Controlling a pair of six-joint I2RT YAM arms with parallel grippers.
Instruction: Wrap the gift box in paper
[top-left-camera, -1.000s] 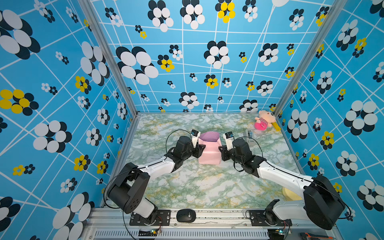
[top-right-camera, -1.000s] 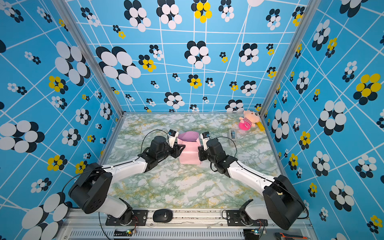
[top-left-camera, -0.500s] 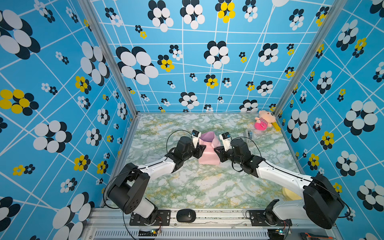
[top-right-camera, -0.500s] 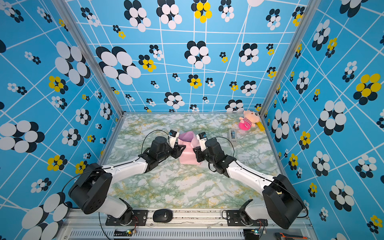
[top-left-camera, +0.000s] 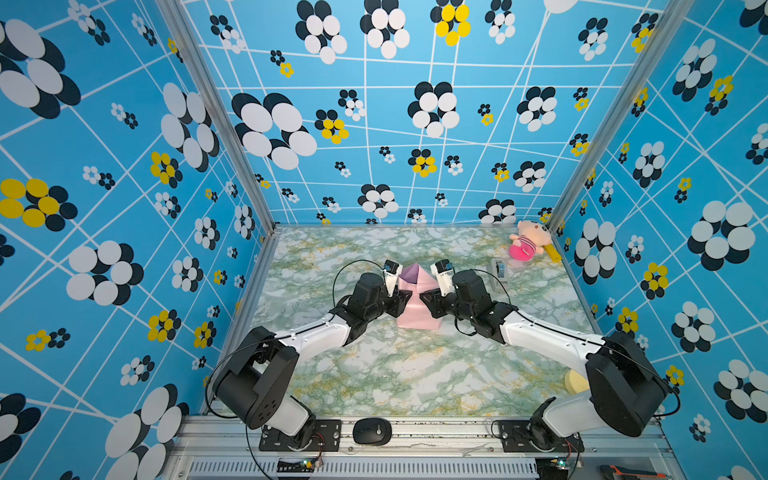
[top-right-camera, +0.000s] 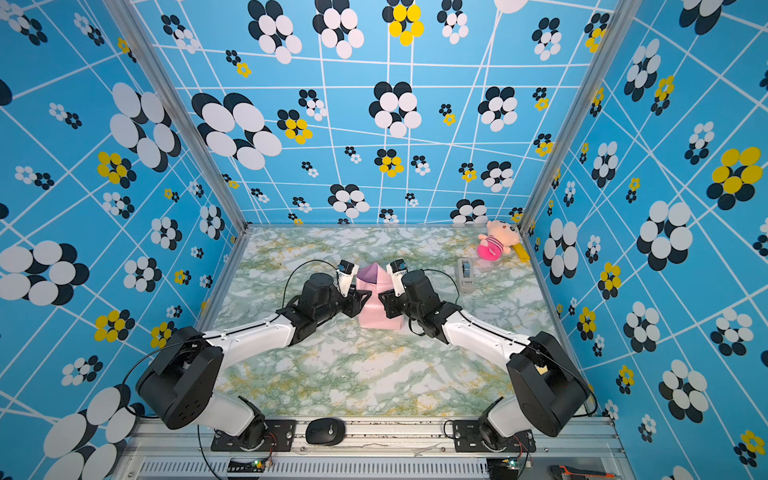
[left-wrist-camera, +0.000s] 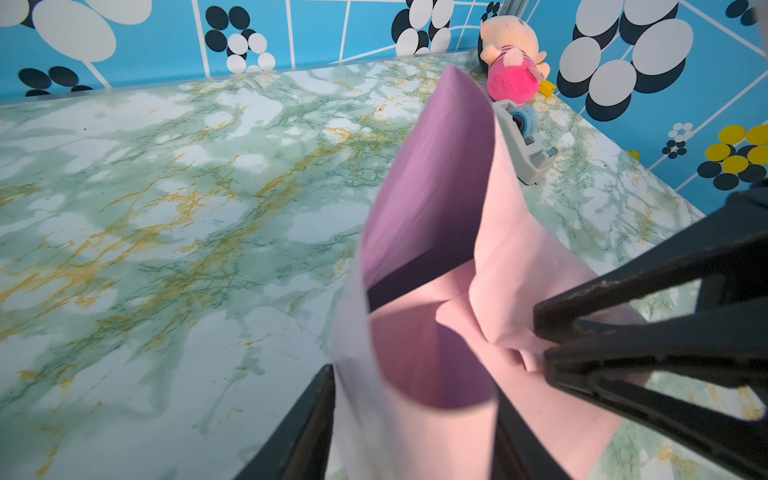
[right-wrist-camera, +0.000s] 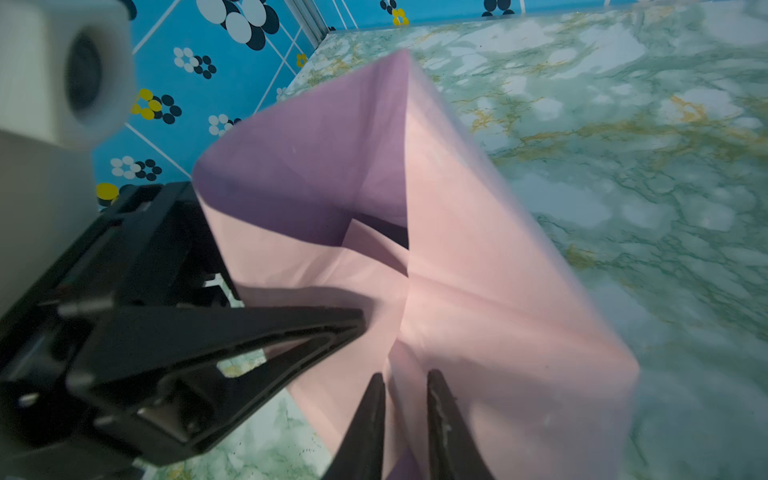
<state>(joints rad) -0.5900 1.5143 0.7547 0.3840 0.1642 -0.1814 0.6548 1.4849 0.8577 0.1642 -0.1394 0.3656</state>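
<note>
The paper (top-left-camera: 417, 311) (top-right-camera: 380, 316) stands mid-table as a pale pink bundle, its far end open in a lilac-lined peak (top-left-camera: 409, 272). Inside that end a dark face (left-wrist-camera: 415, 274) shows, likely the gift box; the rest of it is hidden. My left gripper (top-left-camera: 402, 296) (top-right-camera: 360, 297) (left-wrist-camera: 413, 386) is at the bundle's left side, its fingers (left-wrist-camera: 307, 424) closed on a wide loop of paper. My right gripper (top-left-camera: 428, 298) (top-right-camera: 384, 300) (right-wrist-camera: 405, 378) is at the right side, its fingers (right-wrist-camera: 372, 415) part open around a narrow paper pleat.
A grey tape dispenser (top-left-camera: 498, 272) (top-right-camera: 466, 274) (left-wrist-camera: 523, 145) stands just right of the right wrist. A pink plush toy (top-left-camera: 528, 245) (top-right-camera: 494, 243) (left-wrist-camera: 513, 62) lies in the far right corner. A pale yellow round thing (top-left-camera: 575, 382) sits near the right arm's base. Patterned walls enclose three sides.
My right gripper has moved left onto the bundle's side. The far paper end has gone from a rounded hump to a pointed peak. The left arm has not moved.
</note>
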